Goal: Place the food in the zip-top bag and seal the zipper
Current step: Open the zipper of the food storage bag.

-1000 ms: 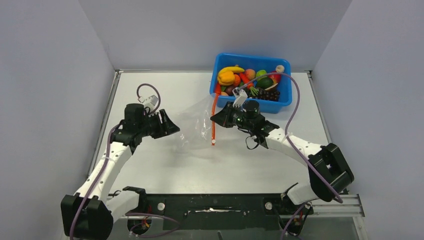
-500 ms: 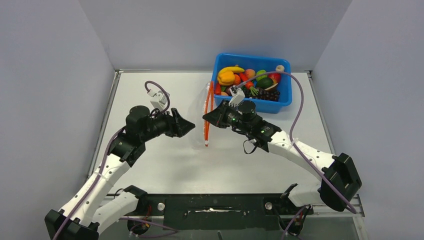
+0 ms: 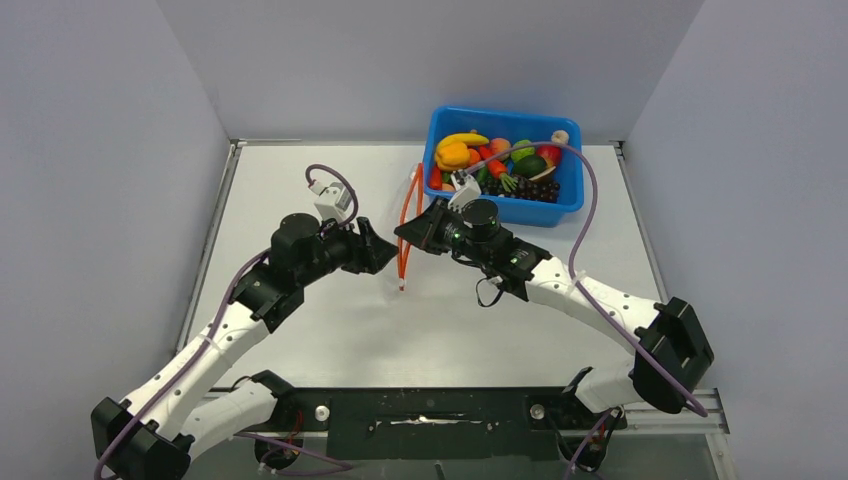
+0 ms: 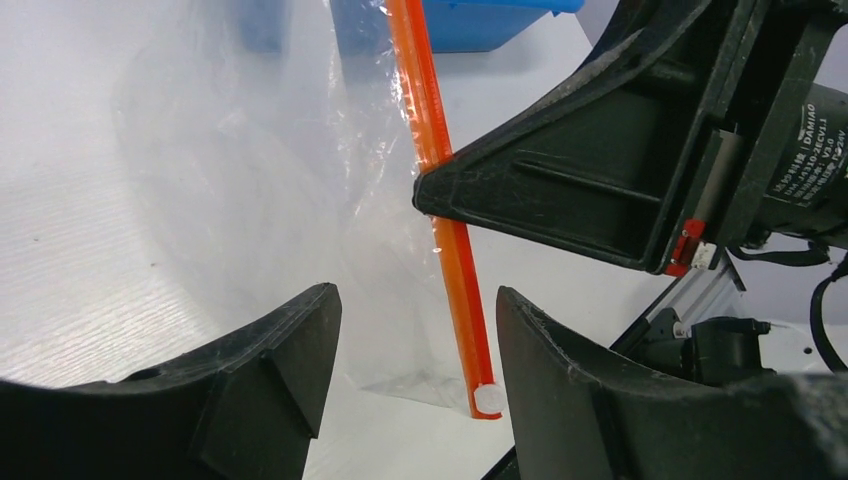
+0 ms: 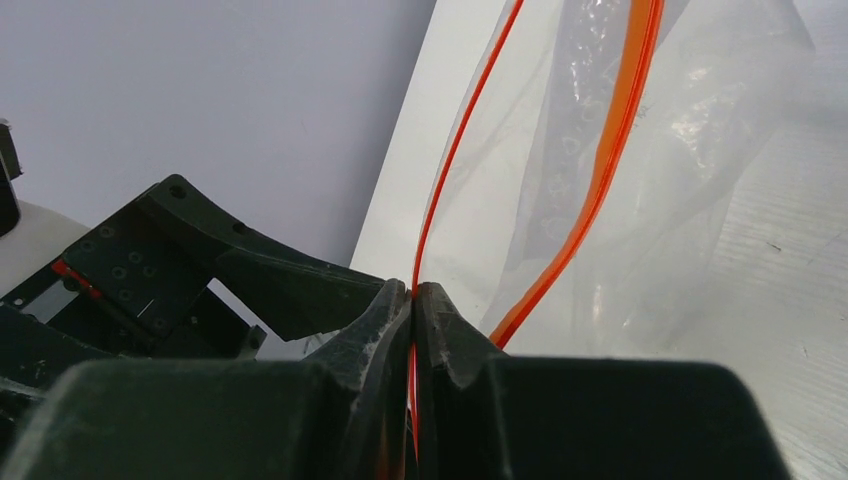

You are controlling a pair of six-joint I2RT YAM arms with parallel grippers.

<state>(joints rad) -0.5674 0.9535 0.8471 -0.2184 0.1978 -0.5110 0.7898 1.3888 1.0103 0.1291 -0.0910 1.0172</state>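
only readable text we see: "damiao" on the right arm's wrist motor [image 4: 805, 120]; the finer print beside it is too small to read. right gripper [image 5: 413, 300] is pinched tight on one lip of the zipper [image 4: 450, 250], holding the zip-top bag [image 4: 250, 170] up on edge over the table [image 3: 300, 330], just left of the blue bin [image 3: 505, 118]. the mouth gapes, with the other lip bowed away. left gripper [image 4: 415, 310] has its jaws spread and grips nothing, right beside the zipper's lower end. the food [image 3: 500, 158] is all in the bin. versus a second ago, the right arm has carried the bag left and the left arm has swung in with its jaws wider.
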